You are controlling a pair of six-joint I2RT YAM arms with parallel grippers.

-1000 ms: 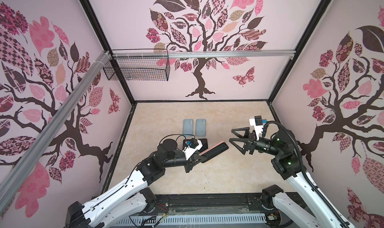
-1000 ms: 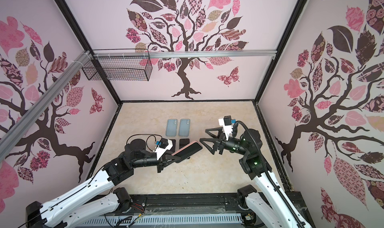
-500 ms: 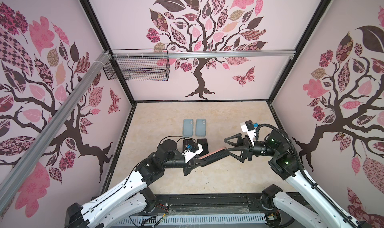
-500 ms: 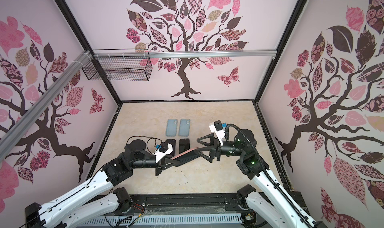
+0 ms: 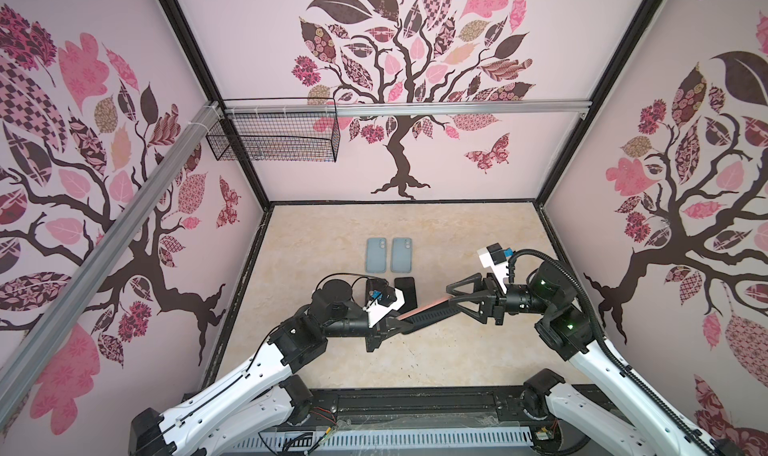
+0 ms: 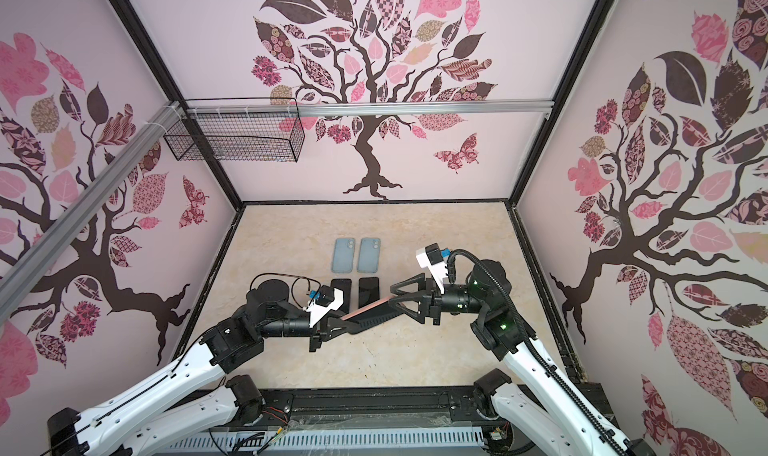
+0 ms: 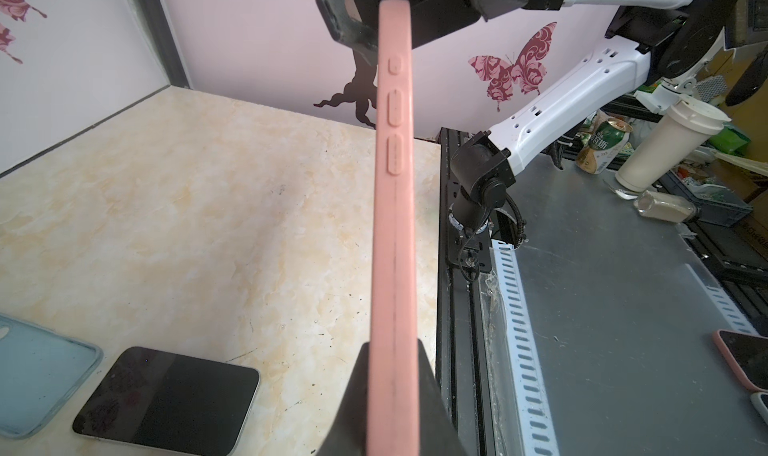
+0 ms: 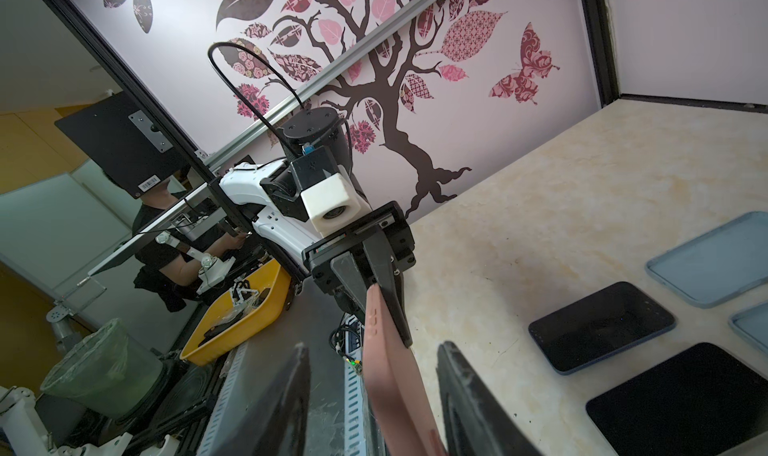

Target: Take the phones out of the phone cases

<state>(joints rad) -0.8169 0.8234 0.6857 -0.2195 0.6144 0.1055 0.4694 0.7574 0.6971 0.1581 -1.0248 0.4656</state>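
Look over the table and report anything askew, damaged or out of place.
Nothing stands out. Two blue cases and two bare phones lie flat in neat rows. The pink case is held in the air by the left hand, with the right hand open around its other end.

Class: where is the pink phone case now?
In both top views, the pink phone case is mid-air at centre, between left gripper and right gripper, near the bare black phones.

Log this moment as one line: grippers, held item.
left gripper: shut on pink cased phone, edge-up above table | right gripper: open, jaws straddling its far end, gaps both sides | extraction: not done
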